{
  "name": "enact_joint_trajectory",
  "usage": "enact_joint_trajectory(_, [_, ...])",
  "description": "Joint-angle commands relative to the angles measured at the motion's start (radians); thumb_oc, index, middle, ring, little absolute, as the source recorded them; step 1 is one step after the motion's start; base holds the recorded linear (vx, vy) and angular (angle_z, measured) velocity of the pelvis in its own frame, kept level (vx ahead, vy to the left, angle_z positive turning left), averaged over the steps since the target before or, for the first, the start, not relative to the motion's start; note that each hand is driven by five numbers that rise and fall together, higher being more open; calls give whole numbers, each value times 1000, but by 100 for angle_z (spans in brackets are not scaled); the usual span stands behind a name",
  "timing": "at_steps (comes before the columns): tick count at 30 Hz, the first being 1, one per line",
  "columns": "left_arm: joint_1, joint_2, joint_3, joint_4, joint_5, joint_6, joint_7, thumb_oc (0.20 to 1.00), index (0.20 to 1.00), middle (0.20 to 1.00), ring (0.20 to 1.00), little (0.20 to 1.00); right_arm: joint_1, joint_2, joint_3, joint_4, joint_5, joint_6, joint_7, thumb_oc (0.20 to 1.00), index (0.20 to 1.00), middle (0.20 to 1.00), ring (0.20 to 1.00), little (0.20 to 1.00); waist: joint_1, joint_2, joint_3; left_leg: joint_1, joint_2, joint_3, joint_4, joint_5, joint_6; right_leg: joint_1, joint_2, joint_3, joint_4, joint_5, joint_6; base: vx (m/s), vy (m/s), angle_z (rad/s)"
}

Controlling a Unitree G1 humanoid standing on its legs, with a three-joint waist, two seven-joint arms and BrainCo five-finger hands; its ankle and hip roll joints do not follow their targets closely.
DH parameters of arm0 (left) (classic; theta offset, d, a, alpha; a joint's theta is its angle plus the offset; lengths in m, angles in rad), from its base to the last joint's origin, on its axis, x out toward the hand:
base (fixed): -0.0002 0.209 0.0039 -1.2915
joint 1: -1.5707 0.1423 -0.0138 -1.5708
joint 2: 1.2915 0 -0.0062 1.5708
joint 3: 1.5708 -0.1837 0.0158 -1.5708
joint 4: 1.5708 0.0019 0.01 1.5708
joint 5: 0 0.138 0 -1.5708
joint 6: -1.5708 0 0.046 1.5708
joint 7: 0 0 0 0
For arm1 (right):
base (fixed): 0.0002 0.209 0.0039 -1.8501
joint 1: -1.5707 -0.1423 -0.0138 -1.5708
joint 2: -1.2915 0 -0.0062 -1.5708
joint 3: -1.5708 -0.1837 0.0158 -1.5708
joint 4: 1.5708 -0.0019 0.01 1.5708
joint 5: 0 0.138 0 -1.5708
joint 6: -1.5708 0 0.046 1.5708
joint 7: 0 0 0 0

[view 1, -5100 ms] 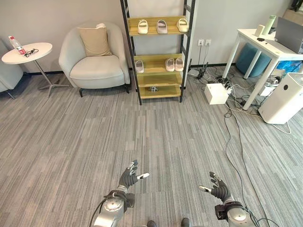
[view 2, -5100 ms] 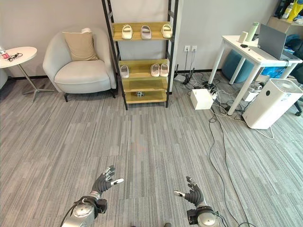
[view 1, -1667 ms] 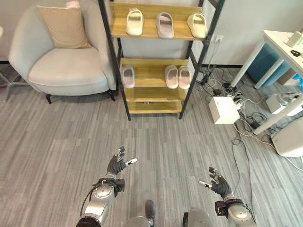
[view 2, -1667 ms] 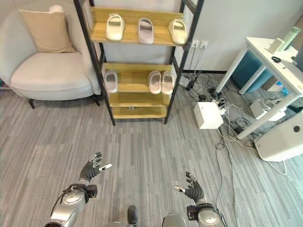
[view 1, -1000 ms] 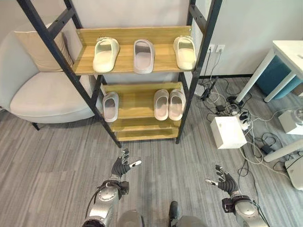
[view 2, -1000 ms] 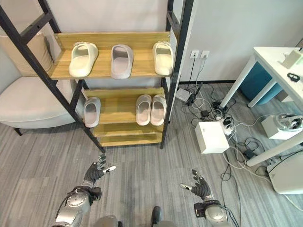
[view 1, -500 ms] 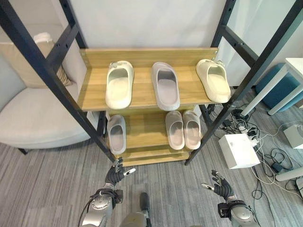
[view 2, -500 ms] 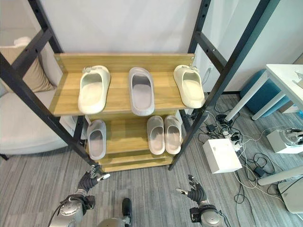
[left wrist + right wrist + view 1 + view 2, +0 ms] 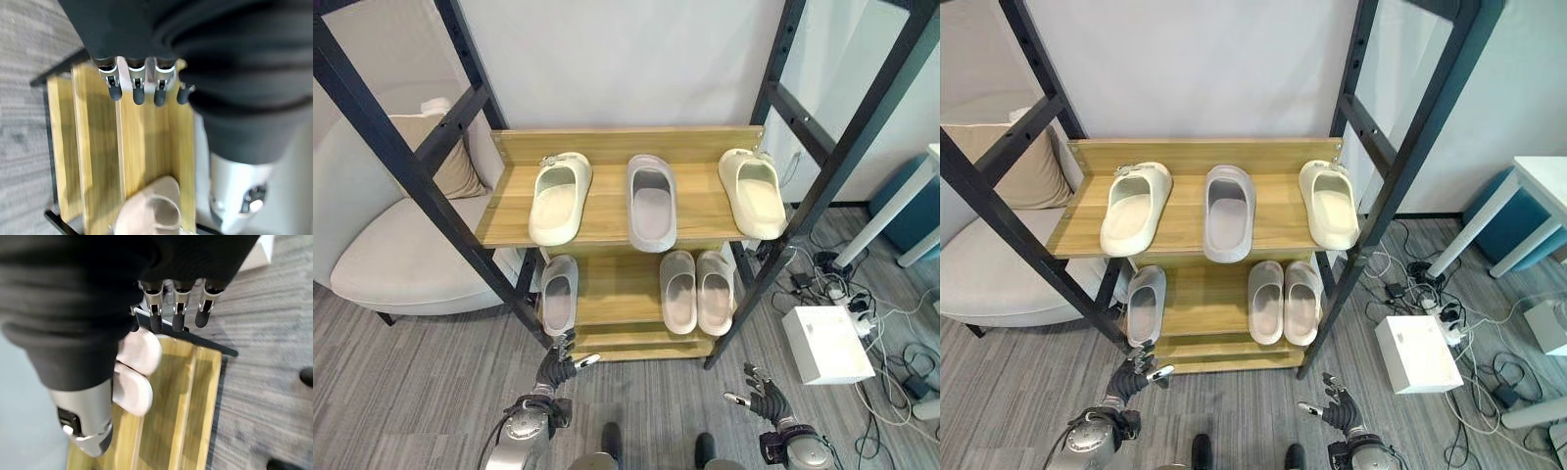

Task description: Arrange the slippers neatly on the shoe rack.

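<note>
A black-framed shoe rack (image 9: 499, 210) with wooden shelves stands right in front of me. Its upper shelf carries a cream slipper (image 9: 558, 198) at the left, a grey one (image 9: 652, 201) in the middle and another cream one (image 9: 753, 192) at the right. One shelf down, a single pale slipper (image 9: 558, 292) lies at the left and a pair (image 9: 696, 291) at the right, also seen in the right wrist view as the pair (image 9: 134, 369). My left hand (image 9: 556, 364) and right hand (image 9: 764, 401) hang low before the rack, both open and empty, their fingers (image 9: 137, 88) (image 9: 176, 313) straight.
A light armchair (image 9: 391, 264) with a beige pillow (image 9: 445, 162) sits left of the rack. On the floor to the right are a white box (image 9: 827, 343), a tangle of cables (image 9: 847, 299) and a white table leg (image 9: 891, 220).
The whole picture has shifted: the camera has come closer to the rack, which now looms larger. Both hands stay low and open.
</note>
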Motion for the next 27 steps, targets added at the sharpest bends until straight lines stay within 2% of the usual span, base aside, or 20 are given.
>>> enact_joint_trajectory(1, [-75,13,-17,-20,26,-38,1,1000,1000,1000,1000,1000,-69,-38,10,-52,-99,-27,-25,1000,1000,1000,1000,1000,-2,0,26,70,3,4,4,-89,-32,96,-33,-30,3,-94,41,21,13,7])
enact_joint_trajectory(2, [-74,13,-16,-19,29,-38,1,1000,1000,1000,1000,1000,-73,-49,17,-79,-135,-27,-28,1000,1000,1000,1000,1000,-1,0,25,71,2,4,4,-91,-31,98,-33,-30,3,-95,41,14,25,6])
enact_joint_trajectory(4, [-75,14,-13,-15,50,-39,5,1000,1000,1000,1000,1000,-72,-109,41,-229,-323,-32,-36,1000,1000,1000,1000,1000,-1,-3,25,71,2,4,4,-95,-31,98,-34,-31,3,-97,41,4,31,4])
enact_joint_trajectory(8, [-65,7,-5,-10,65,-48,19,1000,1000,1000,1000,1000,-5,-197,1,-497,-580,-56,-62,1000,1000,1000,1000,1000,-19,-6,25,75,5,16,4,-103,-30,96,-33,-28,4,-99,45,-2,19,1])
enact_joint_trajectory(12, [-55,5,-5,8,85,-72,55,1000,1000,1000,1000,1000,175,-255,-101,-836,-730,-117,-95,1000,1000,1000,1000,1000,-54,-5,21,81,10,31,4,-109,-31,83,-31,-14,6,-92,52,-8,30,-3])
enact_joint_trajectory(14, [-53,4,-11,9,85,-78,61,1000,1000,1000,1000,1000,204,-266,-110,-886,-747,-127,-103,1000,1000,1000,1000,1000,-57,-3,18,82,12,34,4,-109,-32,79,-31,-11,7,-91,53,-16,21,-13])
enact_joint_trajectory(16, [-39,16,-44,-23,71,-91,81,1000,1000,1000,1000,1000,213,-291,-142,-1020,-796,-141,-184,1000,1000,1000,1000,1000,-70,2,3,81,17,47,4,-110,-32,66,-28,3,8,-83,57,-25,40,-25])
enact_joint_trajectory(17, [-42,18,-58,-28,65,-93,87,1000,1000,1000,1000,1000,181,-297,-148,-1047,-814,-139,-232,1000,1000,1000,1000,1000,-71,5,-5,81,19,50,4,-109,-32,64,-27,5,7,-81,58,-13,28,-17])
enact_joint_trajectory(18, [-43,18,-59,-29,64,-93,87,1000,1000,1000,1000,1000,181,-297,-148,-1047,-815,-139,-233,1000,1000,1000,1000,1000,-70,5,-5,81,19,50,4,-109,-32,63,-26,5,7,-81,58,-4,23,-22])
enact_joint_trajectory(21, [-60,15,-91,-31,65,-93,90,1000,1000,1000,1000,1000,70,-314,-149,-1037,-875,-107,-321,1000,1000,1000,1000,1000,-59,8,-18,78,19,48,4,-109,-31,62,-26,3,6,-80,58,1,11,-12])
enact_joint_trajectory(22, [-73,8,-108,-28,65,-91,90,1000,1000,1000,1000,1000,-21,-316,-149,-1004,-906,-75,-367,1000,1000,1000,1000,1000,-46,9,-29,75,19,43,4,-109,-29,64,-27,-2,5,-80,59,25,10,6])
enact_joint_trajectory(27, [-96,2,-138,-18,65,-86,79,1000,1000,1000,1000,1000,-262,-305,-115,-871,-947,6,-446,1000,1000,1000,1000,1000,-9,9,-43,68,12,22,4,-112,-26,68,-30,-23,4,-81,58,12,11,12])
